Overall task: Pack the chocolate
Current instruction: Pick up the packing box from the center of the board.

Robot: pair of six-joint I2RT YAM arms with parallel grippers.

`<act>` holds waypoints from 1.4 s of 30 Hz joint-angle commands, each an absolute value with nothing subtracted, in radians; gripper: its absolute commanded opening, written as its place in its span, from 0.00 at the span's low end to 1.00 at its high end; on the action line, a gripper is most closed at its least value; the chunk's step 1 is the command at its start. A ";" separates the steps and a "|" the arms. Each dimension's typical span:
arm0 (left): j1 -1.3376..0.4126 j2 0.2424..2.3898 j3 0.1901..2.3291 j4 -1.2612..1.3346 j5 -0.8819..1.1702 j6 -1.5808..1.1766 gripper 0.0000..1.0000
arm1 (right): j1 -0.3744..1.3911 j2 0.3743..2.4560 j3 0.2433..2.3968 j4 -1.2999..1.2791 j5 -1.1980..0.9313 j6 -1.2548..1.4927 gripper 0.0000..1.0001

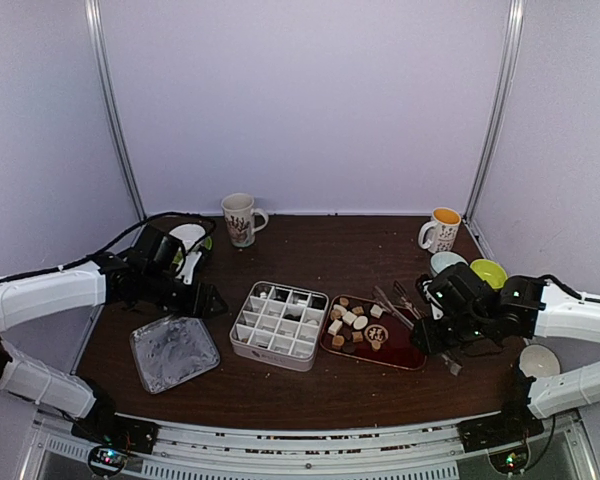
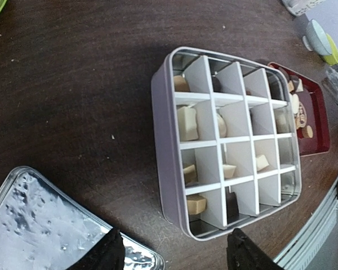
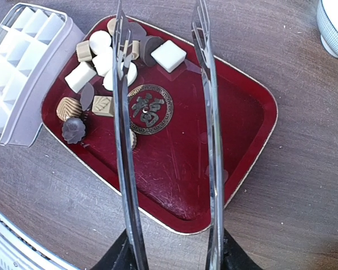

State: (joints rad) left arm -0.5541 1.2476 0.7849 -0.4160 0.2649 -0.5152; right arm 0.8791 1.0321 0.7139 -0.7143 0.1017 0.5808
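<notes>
Chocolate pieces [image 3: 104, 62]: clustered in one corner of the red tray [image 3: 236, 140], on the side nearest the divided tin [image 2: 163, 140]. Several more are already seated in the tin's cells; other cells are seen vacant.

Metal tongs [image 3: 125, 146]: clamped at the handle end by the right gripper [image 3: 172, 259], tips spread over the cluster. Contact with a piece cannot be confirmed from this angle.

Step judged: the left gripper is moving to the divided tin. Next move: the left gripper is to reach the tin's edge and close on it.

Left gripper [image 2: 174, 256]: fingers parted, nothing held, now between the tin and its lid [image 2: 39, 219].
</notes>
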 commanded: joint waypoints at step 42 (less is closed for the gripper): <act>-0.698 1.865 1.246 -0.551 -0.096 -0.646 0.33 | 0.878 0.995 0.752 -0.749 0.101 0.558 0.43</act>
State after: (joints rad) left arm -0.6941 1.8545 1.2221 -0.5488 -0.0570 -0.6155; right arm 0.8791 0.9997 0.7158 -0.7437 0.0834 0.5529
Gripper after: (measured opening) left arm 0.362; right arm 0.431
